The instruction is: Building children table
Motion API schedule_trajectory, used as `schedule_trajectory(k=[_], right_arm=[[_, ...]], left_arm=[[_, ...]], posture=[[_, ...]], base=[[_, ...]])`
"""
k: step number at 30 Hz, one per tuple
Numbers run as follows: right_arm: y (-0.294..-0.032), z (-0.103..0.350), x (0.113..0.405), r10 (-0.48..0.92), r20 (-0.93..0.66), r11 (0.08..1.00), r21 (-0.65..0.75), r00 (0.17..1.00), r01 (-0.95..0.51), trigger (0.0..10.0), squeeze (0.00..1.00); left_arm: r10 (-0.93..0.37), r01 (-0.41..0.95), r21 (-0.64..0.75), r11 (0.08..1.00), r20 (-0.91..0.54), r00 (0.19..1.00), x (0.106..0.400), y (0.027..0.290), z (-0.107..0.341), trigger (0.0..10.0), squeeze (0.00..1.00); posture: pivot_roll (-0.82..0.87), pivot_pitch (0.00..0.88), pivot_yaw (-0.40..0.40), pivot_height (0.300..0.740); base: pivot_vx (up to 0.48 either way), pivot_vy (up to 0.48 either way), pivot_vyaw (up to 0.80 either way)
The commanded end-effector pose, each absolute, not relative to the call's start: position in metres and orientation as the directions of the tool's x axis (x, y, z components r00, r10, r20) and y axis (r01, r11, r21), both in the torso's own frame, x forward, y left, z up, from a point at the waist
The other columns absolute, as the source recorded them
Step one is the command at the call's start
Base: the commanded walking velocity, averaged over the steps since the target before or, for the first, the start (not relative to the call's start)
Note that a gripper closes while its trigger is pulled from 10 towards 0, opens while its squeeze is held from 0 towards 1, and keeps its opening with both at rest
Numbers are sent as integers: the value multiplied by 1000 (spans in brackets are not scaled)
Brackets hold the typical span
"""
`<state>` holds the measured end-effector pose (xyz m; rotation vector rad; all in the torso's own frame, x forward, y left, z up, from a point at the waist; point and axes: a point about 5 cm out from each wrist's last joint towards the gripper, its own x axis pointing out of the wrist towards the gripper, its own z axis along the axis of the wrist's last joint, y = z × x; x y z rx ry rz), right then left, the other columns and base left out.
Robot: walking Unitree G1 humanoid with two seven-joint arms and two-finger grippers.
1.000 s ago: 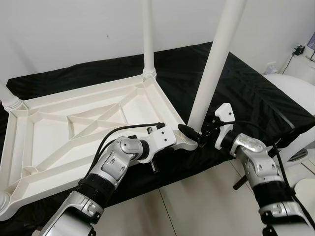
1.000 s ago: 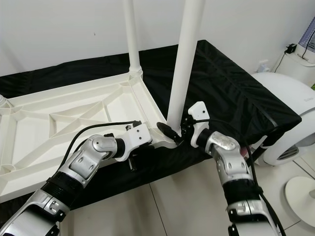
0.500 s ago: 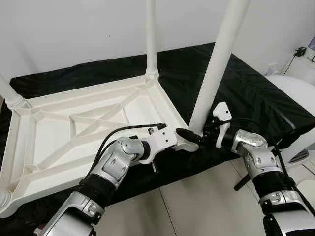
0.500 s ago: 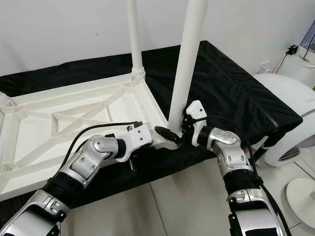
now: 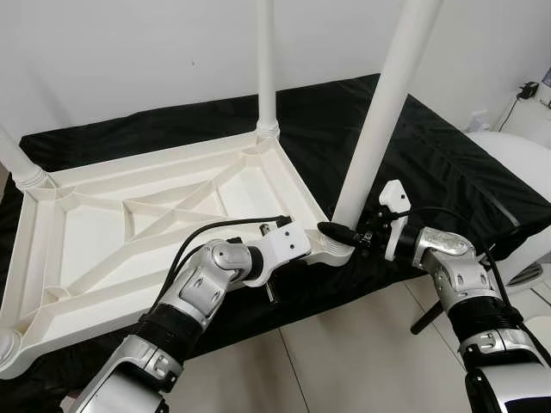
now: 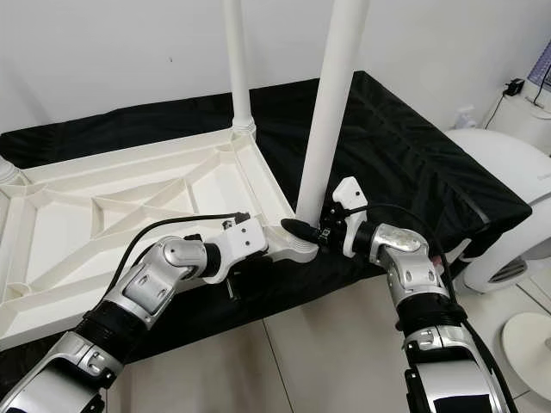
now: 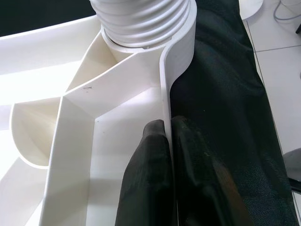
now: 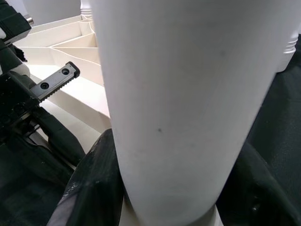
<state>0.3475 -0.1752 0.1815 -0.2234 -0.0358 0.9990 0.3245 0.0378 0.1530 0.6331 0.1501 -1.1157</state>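
Note:
A white plastic children's table top point(image 5: 129, 224) lies upside down on a black cloth point(image 5: 430, 163). Three white legs stand up from its corners: one at the back point(image 5: 265, 69), one at the left point(image 5: 17, 163) and a thick one at the near right corner point(image 5: 379, 120). My left gripper point(image 7: 168, 127) is shut on the table top's front rim point(image 7: 165, 84), just beside the ribbed socket of the near right leg point(image 7: 141, 19). My right gripper point(image 5: 347, 235) is shut around the base of that near leg point(image 8: 169, 117), with a black finger point(image 8: 89, 188) on either side.
The cloth-covered platform ends right in front of me, with pale tiled floor point(image 5: 344, 361) below. A white rounded appliance point(image 5: 516, 155) and a white disc base point(image 6: 527, 337) stand at the right. A plain wall point(image 5: 129, 52) runs behind.
My right wrist has turned a little around the near leg's base while staying clamped on it. The left gripper holds the rim as before. The camera shifted slightly.

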Motion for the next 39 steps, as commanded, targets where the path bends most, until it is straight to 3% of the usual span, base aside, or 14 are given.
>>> schedule_trajectory(k=[1,2,23,36,39], right_arm=[[-173,184,348,847,-56,510,-195,529,-838,0,0],[-173,184,348,843,-51,517,-198,535,-833,10000,0],[-142,175,326,781,104,624,-127,615,-771,10000,0],[-125,172,319,646,142,763,-109,750,-637,10000,0],[-120,170,319,560,133,828,-91,818,-553,10000,0]], left_arm=[[-798,870,397,291,-401,450,324,38,150,10000,0],[-798,870,397,292,-400,450,324,38,150,10000,0],[-799,870,396,293,-399,450,324,38,150,10000,0],[-802,872,399,284,-399,444,323,37,150,10000,0],[-803,872,399,283,-398,443,323,37,150,10000,0]], posture=[[-99,99,53,740],[-101,99,51,740],[-100,101,49,740],[-103,87,44,740],[-102,84,42,740]], base=[[0,0,0],[0,0,0],[0,0,0],[0,0,0],[0,0,0]])
